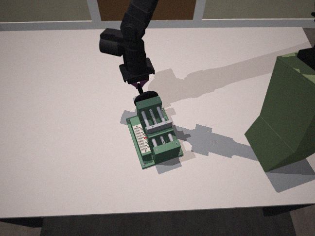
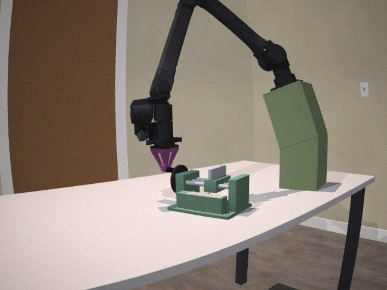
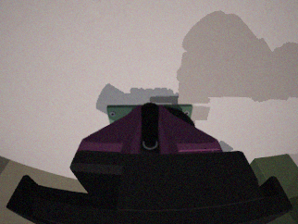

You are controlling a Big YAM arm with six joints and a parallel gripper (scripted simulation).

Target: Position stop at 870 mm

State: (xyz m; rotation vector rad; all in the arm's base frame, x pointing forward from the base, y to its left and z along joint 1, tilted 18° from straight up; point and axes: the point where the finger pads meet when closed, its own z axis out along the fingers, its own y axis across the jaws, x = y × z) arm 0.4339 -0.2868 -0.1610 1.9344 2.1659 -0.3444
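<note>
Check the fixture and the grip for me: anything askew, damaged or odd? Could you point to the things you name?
Nothing stands out. The claw (image 1: 139, 84) (image 2: 164, 170) (image 3: 150, 110) is closed on the crank knob of the black handwheel (image 1: 147, 94) (image 2: 174, 181), and the green fixture (image 1: 166, 154) (image 2: 201, 204) sits flat, with no visible damage.
</note>
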